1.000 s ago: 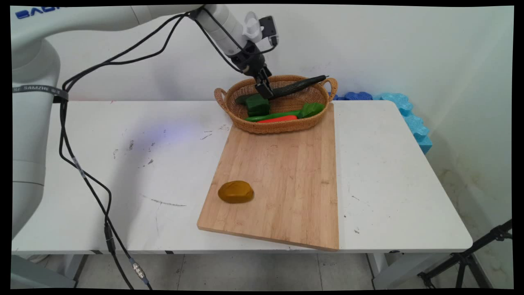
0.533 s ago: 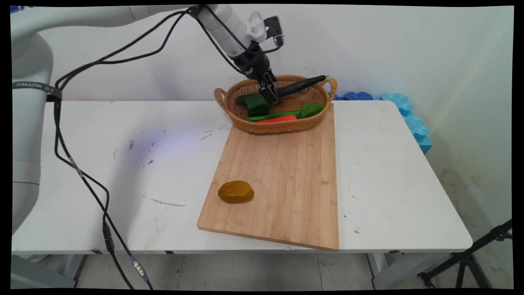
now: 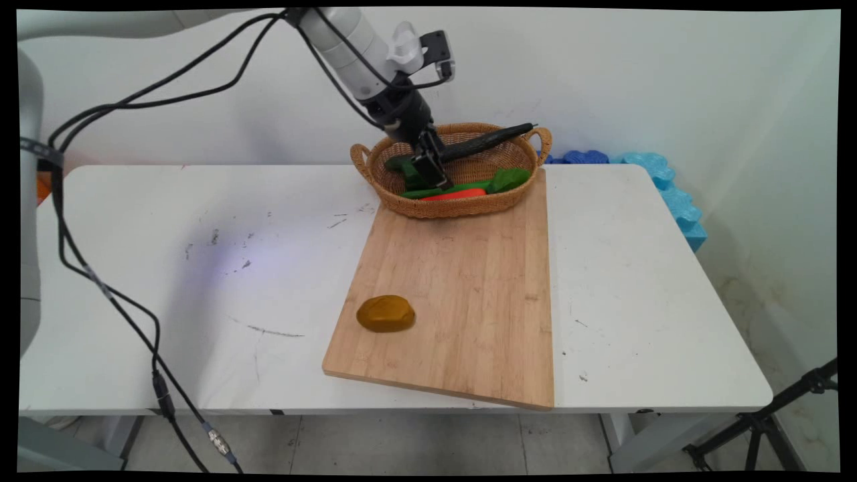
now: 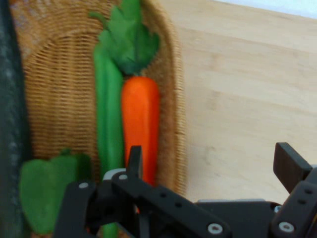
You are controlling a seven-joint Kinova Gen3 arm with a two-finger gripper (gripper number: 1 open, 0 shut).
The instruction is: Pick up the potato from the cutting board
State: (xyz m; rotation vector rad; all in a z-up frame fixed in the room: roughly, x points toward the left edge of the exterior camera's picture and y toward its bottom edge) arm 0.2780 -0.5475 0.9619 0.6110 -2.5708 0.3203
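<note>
The gripper (image 3: 434,175) is above the wicker basket (image 3: 462,205) right now, and its fingers (image 4: 134,159) are spread wide with nothing between them; in the hand view one finger sits over the carrot (image 4: 140,124) and the other one is way off over the bare cutting board (image 4: 237,99), so the basket's rim runs between the two. The carrot is orange with a leafy green top (image 4: 130,42) and lies right along the near wall of the basket, touching a long green pepper (image 4: 109,119) that runs beside it; further in there's a chunky green bell pepper (image 4: 47,191), which in the main view is mostly hidden behind the gripper. A long dark cucumber (image 3: 489,139) leans across the back of the basket, its tip poking out over the rim by the right handle.

The basket sits on the far end of the wooden cutting board; a brownish-yellow potato (image 3: 385,313) lies on the board's near left corner, well apart from the basket. The board rests on the white table (image 3: 201,268), which has a few scuff marks on its left half; some blue foam pieces (image 3: 659,184) are piled by the wall just off the table's far right corner.
</note>
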